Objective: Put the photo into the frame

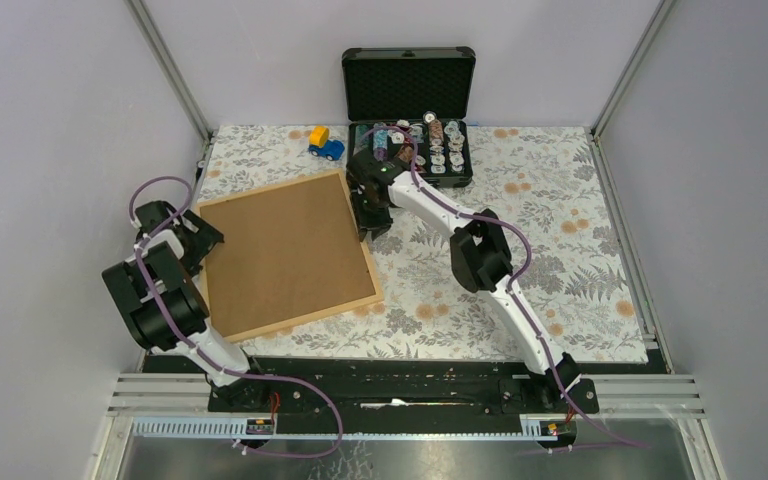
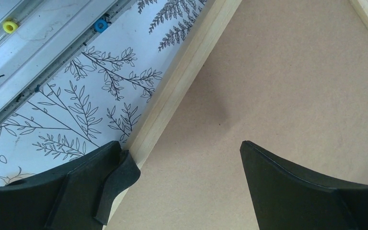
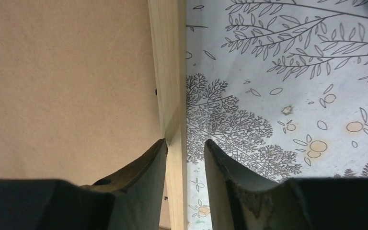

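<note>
Floral-clothed bench (image 1: 560,200) between grey walls (image 1: 50,120) — the frame (image 1: 310,318) lies flat at its left, brown backing (image 1: 280,250) up. Left claw (image 2: 184,151) gapes wide over one edge; right claw (image 3: 184,141) half-apart, straddling the right rail — unclamped.

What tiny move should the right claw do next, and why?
Probably squeeze shut. The right gripper straddles one edge of the wooden frame, one finger over the brown board, the other over the tablecloth, with a gap showing on the tablecloth side. Closing would likely give it a hold on that edge.
</note>
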